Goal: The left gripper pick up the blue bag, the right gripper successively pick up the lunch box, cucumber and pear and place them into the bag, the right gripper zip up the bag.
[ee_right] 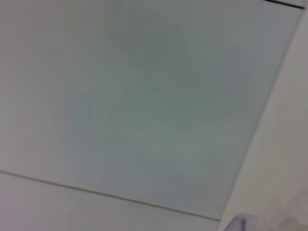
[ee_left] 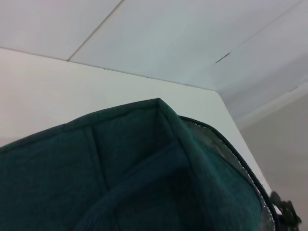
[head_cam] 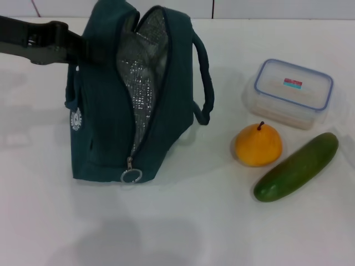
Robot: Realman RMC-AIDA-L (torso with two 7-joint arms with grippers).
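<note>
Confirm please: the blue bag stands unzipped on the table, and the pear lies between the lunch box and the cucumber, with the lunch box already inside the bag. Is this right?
Not fully. The head view shows the lunch box outside the blue bag, on the table behind the pear. The rest holds: the bag stands unzipped, and the pear lies between the lunch box and the cucumber.

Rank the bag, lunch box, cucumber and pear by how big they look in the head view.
1. blue bag
2. lunch box
3. cucumber, close to the lunch box in length but narrower
4. pear
</note>
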